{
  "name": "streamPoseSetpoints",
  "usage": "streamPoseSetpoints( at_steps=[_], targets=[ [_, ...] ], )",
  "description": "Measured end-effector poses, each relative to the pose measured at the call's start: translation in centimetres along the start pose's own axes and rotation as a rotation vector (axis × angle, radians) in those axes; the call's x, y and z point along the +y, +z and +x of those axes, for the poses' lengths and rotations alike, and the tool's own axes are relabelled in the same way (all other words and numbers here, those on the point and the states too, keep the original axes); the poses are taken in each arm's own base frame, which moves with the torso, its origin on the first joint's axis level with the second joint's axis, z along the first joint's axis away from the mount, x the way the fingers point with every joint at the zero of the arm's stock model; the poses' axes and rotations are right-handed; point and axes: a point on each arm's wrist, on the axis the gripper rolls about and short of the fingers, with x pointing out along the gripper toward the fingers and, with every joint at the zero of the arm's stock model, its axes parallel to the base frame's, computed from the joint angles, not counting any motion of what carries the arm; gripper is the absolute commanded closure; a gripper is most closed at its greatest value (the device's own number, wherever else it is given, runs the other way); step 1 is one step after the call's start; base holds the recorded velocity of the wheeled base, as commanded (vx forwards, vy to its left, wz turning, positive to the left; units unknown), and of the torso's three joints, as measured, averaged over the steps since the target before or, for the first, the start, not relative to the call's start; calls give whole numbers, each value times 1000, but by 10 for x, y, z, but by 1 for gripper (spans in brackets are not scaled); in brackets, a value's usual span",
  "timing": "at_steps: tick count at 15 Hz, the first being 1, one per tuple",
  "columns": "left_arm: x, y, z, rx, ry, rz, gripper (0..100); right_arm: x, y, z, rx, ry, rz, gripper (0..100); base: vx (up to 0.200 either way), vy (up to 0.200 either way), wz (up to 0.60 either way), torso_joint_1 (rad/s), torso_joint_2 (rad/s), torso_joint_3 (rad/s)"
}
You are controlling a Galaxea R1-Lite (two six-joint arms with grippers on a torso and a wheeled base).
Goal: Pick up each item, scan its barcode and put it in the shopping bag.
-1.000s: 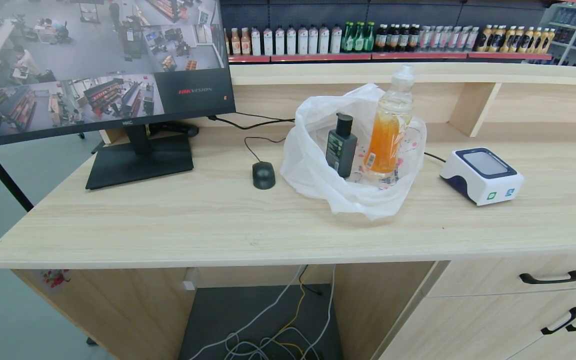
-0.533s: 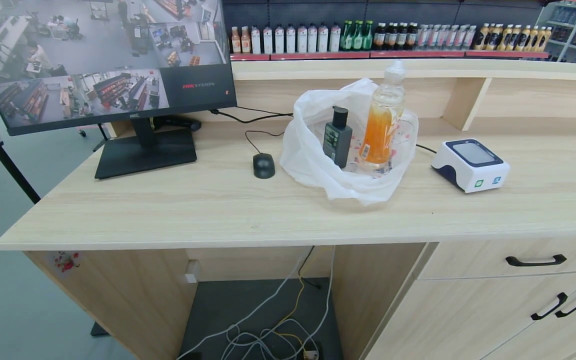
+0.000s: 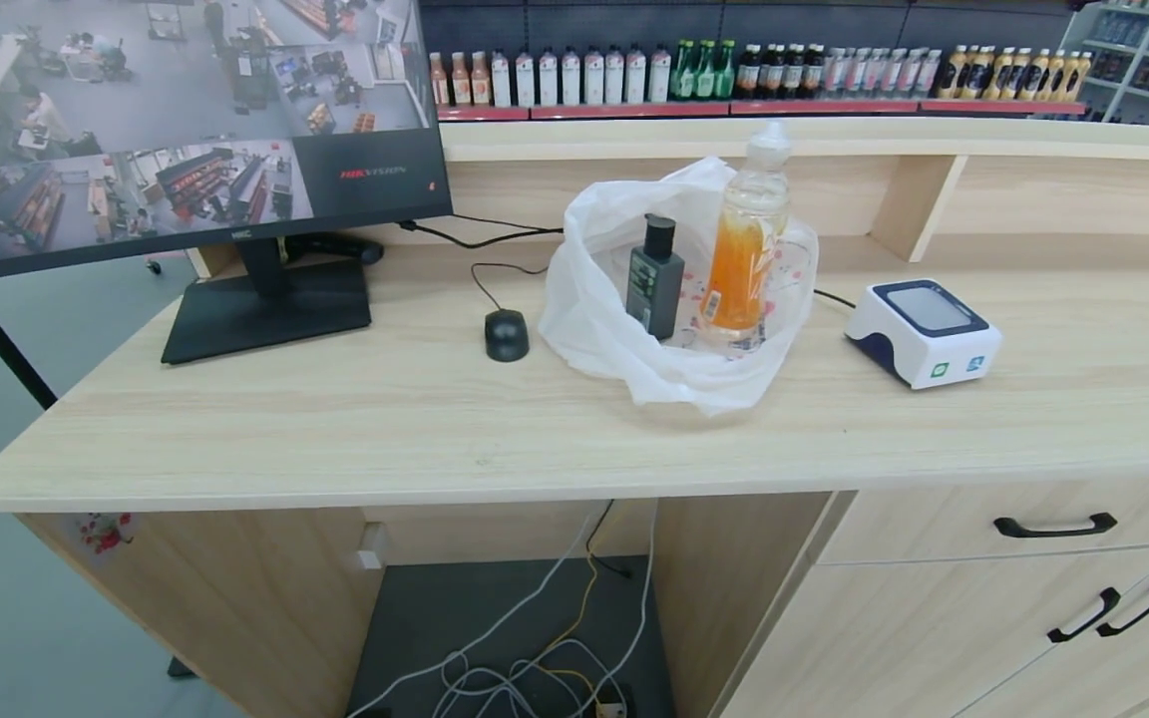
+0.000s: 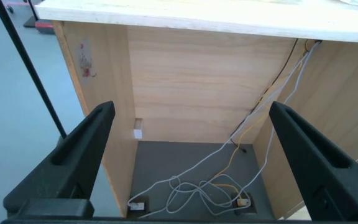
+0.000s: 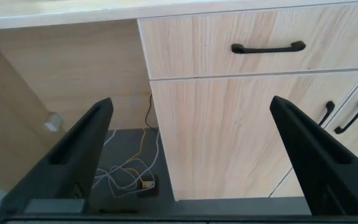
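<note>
**Head view:** Light wood surface (image 3: 335, 429). The white plastic shopping bag (image 3: 594, 319) sits on it around mid-back, mouth open upward. 2 items stand upright inside the bag. One is a dark bottle (image 3: 654, 284) w/ black pump cap. Just to its right is a taller orange bottle (image 3: 746, 249), clear w/ white cap. Can't tell if the two touch. The white/navy scanner (image 3: 922, 334) is on the surface right of the bag, apart from it. A black mouse (image 3: 506, 334) lies just left of the bag. A monitor (image 3: 186, 120) on a black stand is at back-left. Behind the surface is a shelf (image 3: 734, 108) w/ rows of bottles. Under the surface are drawers (image 3: 934, 529) w/ black handles on the right. Loose cables (image 3: 535, 668) lie in the open bay at centre.

**Left wrist view:** The left gripper (image 4: 191, 115) hangs low, below surface level, facing the open bay. Its fingers (image 4: 79, 162) are wide apart w/ nothing between them. Beyond them are the bay's wood back panel (image 4: 191, 81) and the cables on the dark floor. The surface's front edge runs along the top. A thin black pole (image 4: 33, 68) slants past the side wall.

**Right wrist view:** The right gripper (image 5: 191, 109) is also low, in front of the drawers. Its fingers are spread wide and hold nothing. The top drawer's black handle (image 5: 268, 47) is in sight, w/ 2 more handles lower on the drawer fronts. A few cables lie on the floor in the bay beside them.
</note>
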Motion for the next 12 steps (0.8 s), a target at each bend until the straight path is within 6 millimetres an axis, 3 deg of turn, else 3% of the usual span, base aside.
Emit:
streamPoseSetpoints(
  at_steps=[12],
  targets=[
    [0, 0, 0, 0, 1, -9, 0, 0, 0, -1, -8, -2, -3, 0, 0, -200, 0, 1, 4, 4]
  ],
)
